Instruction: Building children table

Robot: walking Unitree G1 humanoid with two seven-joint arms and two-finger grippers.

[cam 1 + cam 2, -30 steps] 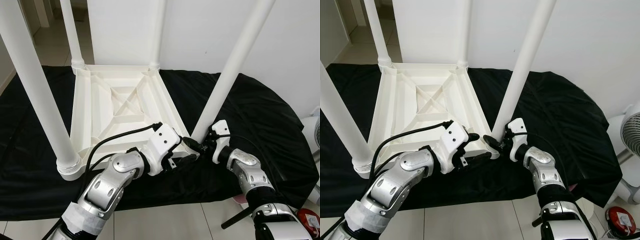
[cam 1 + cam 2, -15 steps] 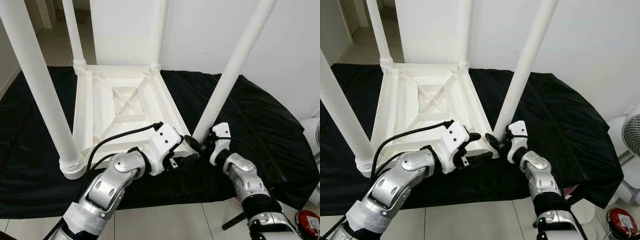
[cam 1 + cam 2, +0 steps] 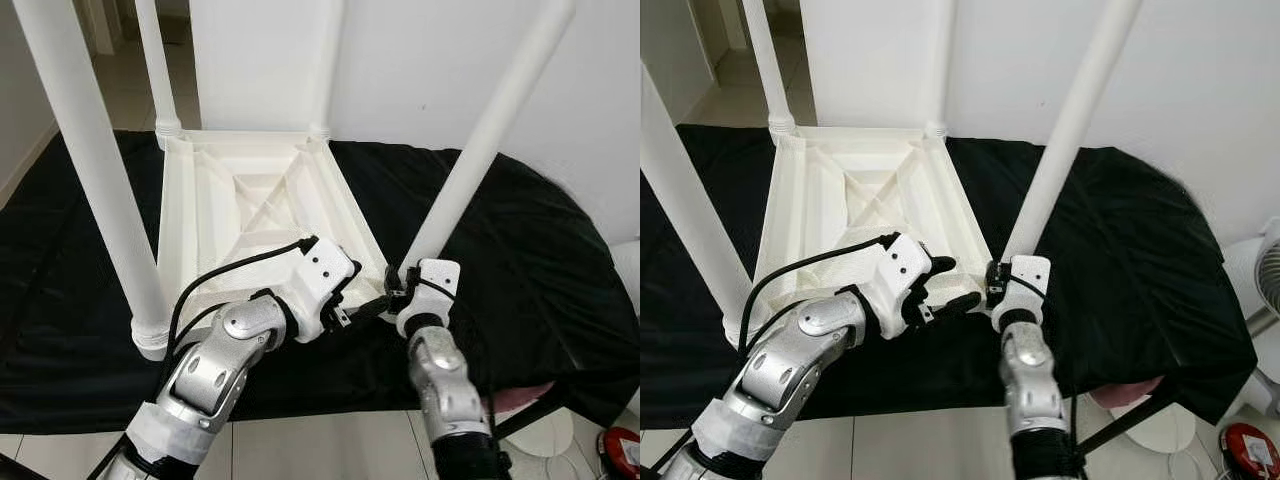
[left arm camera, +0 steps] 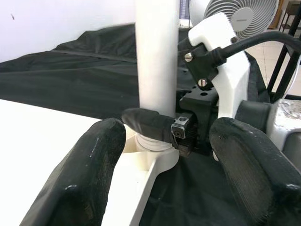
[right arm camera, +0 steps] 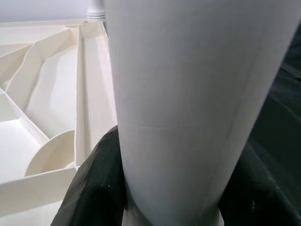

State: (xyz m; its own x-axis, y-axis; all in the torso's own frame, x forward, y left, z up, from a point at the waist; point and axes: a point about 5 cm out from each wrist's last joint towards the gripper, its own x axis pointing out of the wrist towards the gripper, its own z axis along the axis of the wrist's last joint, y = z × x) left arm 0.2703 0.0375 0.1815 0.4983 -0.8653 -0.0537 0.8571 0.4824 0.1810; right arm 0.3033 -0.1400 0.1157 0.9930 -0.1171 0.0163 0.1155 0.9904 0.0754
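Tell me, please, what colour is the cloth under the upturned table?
Black cloth, clearest in the left eye view.

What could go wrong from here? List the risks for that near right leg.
1. The near right leg may be cross-threaded or not seated, so turning it further could jam it.
2. The right gripper is shut on the leg's base, close beside the open left gripper. Their fingers could collide.
3. The tabletop rests on loose black cloth, so it could slide under force.
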